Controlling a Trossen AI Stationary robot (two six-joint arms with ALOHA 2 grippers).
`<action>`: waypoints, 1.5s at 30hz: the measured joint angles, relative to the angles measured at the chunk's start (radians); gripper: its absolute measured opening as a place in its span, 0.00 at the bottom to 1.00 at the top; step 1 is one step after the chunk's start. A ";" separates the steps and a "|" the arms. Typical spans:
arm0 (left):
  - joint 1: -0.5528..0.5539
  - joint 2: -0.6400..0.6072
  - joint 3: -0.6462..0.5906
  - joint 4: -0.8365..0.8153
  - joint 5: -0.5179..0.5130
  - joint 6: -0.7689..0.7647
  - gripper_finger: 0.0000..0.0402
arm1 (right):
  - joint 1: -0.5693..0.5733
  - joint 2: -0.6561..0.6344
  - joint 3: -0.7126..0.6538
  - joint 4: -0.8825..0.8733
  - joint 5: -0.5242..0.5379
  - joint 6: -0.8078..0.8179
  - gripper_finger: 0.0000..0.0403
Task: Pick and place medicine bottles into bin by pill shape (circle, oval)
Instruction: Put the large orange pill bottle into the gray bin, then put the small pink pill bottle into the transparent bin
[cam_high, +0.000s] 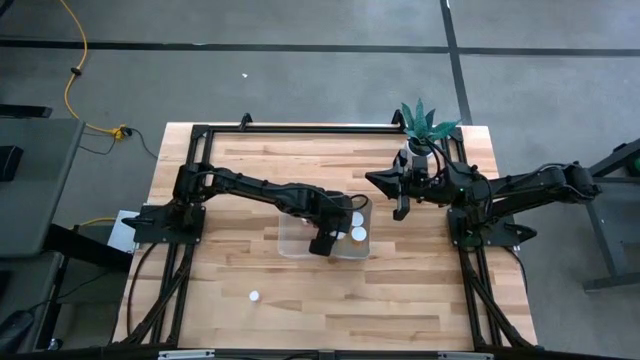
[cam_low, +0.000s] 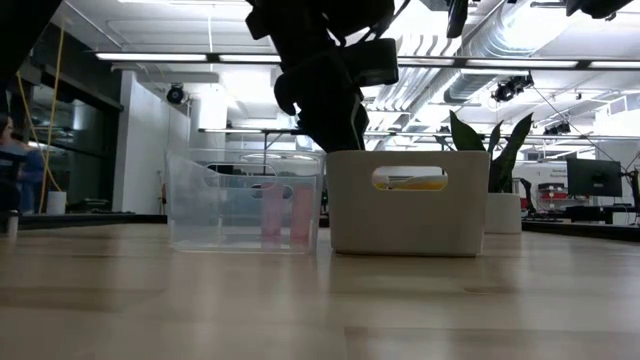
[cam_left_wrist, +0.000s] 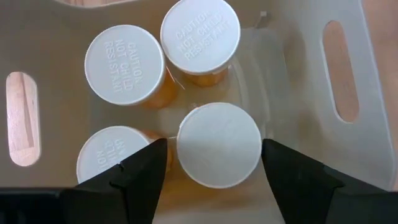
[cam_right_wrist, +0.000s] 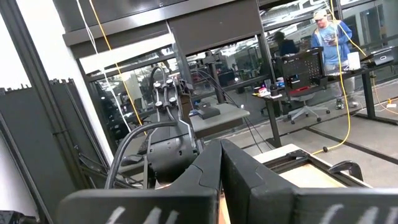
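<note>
Four medicine bottles (cam_left_wrist: 219, 145) stand upright inside the white bin (cam_left_wrist: 348, 68), amber bodies under round white caps. Three caps read "CAUTION, NOT CHILD RESISTANT"; the nearest cap is plain, with a dark finger on either side, clear of it. In the high view, one white-capped bottle (cam_high: 254, 296) stands alone near the table's front edge.
</note>
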 joint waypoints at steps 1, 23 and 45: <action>0.000 0.000 0.000 0.000 0.000 0.000 0.63 | 0.000 0.000 0.000 0.000 0.000 0.000 0.00; 0.045 -0.030 0.231 -0.319 0.000 0.014 0.66 | 0.000 0.000 0.000 0.046 0.000 -0.020 0.00; 0.206 -0.993 -0.510 0.274 0.003 -0.343 0.59 | 0.000 0.000 0.000 0.044 -0.003 -0.040 0.00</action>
